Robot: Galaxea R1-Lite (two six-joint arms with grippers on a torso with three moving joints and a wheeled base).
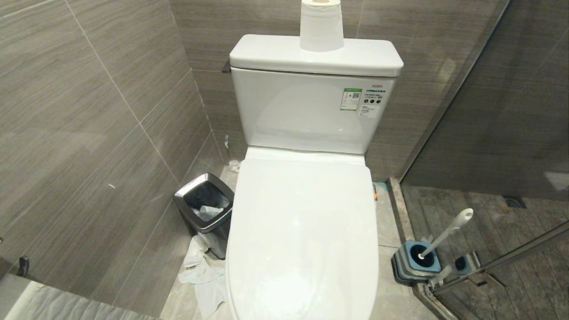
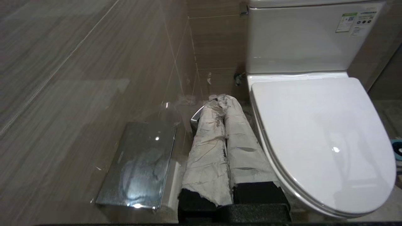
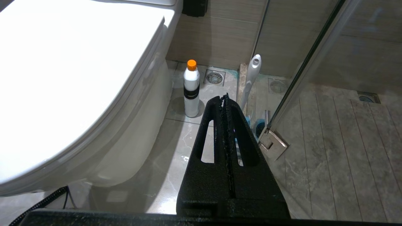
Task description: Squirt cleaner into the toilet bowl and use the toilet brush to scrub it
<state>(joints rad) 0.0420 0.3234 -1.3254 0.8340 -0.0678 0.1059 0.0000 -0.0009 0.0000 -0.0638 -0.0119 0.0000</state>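
Note:
The toilet bowl (image 3: pixel 132 135) is covered by its white lid (image 1: pixel 302 231), which lies down flat, so the inside is hidden. The cleaner (image 3: pixel 191 89), a white bottle with an orange cap, stands on the floor beside the bowl. The toilet brush (image 1: pixel 446 233) leans in its blue and grey holder (image 1: pixel 415 262) by the glass door. My left gripper (image 2: pixel 221 103), its fingers wrapped in pale tape, is shut and empty beside the lid (image 2: pixel 320 138). My right gripper (image 3: pixel 224 99) is shut and empty, above the floor short of the cleaner and brush handle (image 3: pixel 251 78). Neither arm shows in the head view.
A steel-rimmed waste bin (image 1: pixel 204 206) stands left of the toilet, with crumpled paper (image 1: pixel 200 271) on the floor by it. A paper roll (image 1: pixel 321 24) sits on the tank. A glass shower door (image 1: pixel 489 111) with a metal hinge (image 3: pixel 272 143) bounds the right. A steel wall box (image 2: pixel 138 163) is near my left gripper.

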